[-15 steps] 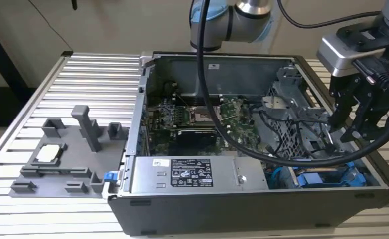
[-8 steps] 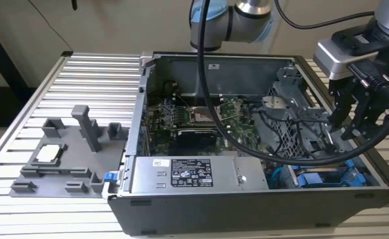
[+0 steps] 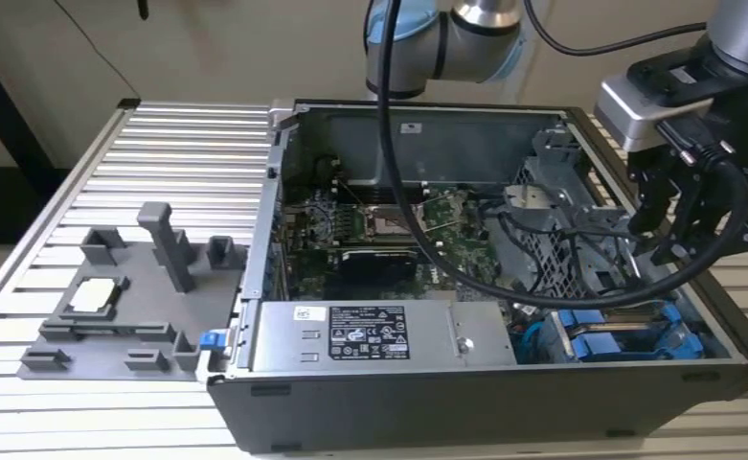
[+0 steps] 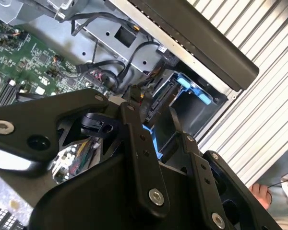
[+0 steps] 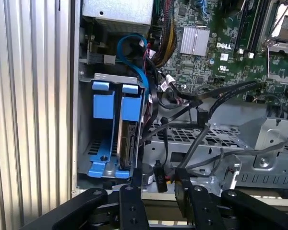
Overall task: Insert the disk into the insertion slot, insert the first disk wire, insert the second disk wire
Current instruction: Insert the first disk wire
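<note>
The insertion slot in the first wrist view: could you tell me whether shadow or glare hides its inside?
First wrist view: the insertion slot is evenly lit, without glare, the disk plain inside; exterior view: it looks dimmer, shaded by the case wall.

Soft, even light overall; ribbed table (image 4: 273, 86) glares pale at 3 o'clock in the second wrist view, computer case (image 3: 476, 398) interior shadowed.

Slatted metal table (image 3: 170, 134) carries open computer case (image 3: 476, 402), grey fixture tray (image 3: 131, 307).
</note>
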